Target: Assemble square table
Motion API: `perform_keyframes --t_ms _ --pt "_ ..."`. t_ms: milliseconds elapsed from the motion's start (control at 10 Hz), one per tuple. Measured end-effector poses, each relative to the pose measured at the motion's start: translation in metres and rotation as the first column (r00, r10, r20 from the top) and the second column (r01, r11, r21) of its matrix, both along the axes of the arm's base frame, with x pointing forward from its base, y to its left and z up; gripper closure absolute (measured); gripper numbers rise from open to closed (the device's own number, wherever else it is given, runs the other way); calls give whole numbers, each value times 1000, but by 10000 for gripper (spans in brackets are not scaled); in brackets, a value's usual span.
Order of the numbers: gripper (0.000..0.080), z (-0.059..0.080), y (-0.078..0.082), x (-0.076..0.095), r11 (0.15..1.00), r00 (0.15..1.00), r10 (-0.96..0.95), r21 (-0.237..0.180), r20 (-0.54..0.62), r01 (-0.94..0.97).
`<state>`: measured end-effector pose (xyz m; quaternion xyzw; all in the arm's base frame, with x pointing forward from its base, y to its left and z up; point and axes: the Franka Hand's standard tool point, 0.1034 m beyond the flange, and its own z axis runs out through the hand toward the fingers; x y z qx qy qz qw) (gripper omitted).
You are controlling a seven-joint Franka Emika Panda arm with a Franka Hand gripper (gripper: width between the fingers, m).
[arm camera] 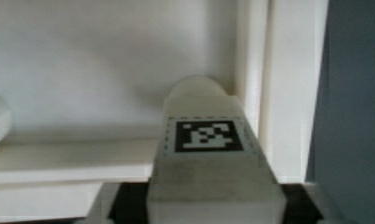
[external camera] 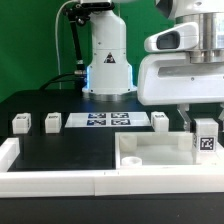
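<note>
The white square tabletop slab (external camera: 150, 152) with a raised rim lies at the front of the exterior view's right. My gripper (external camera: 203, 130) hangs over its right corner and is shut on a white leg block (external camera: 207, 141) with a black-and-white tag. In the wrist view the leg (arm camera: 207, 140) stands out from between the jaws over the slab (arm camera: 95, 80), next to its rim. The dark fingers (arm camera: 131, 205) press both sides of the leg. Three more leg blocks stand on the black table: two at the left (external camera: 20, 123) (external camera: 52, 122) and one near the middle (external camera: 160, 121).
The marker board (external camera: 105, 121) lies flat between the loose legs. Long white border rails (external camera: 50, 182) run along the front and left of the table. The robot base (external camera: 107, 60) stands at the back.
</note>
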<state>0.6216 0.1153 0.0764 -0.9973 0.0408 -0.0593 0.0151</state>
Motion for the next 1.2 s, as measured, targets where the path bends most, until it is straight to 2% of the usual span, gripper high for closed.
perform_keyframes --t_ms 200,400,700,800,900,1000,1100,1200 --pt "508 0 -1 0 999 999 -39 5 -1 39" --pt "508 0 -1 0 976 977 -215 25 -9 215" --pt "507 -1 -7 -2 921 921 -389 27 -14 389" --pt "429 -1 -8 -2 910 910 -413 31 -16 414" --pt "429 -1 -7 -2 912 913 -408 31 -15 408" --pt "249 -1 -7 -2 912 913 -408 31 -15 408" --pt "181 -1 -7 -2 912 913 -408 30 -16 408" --pt "181 -1 -7 -2 912 913 -408 31 -15 408"
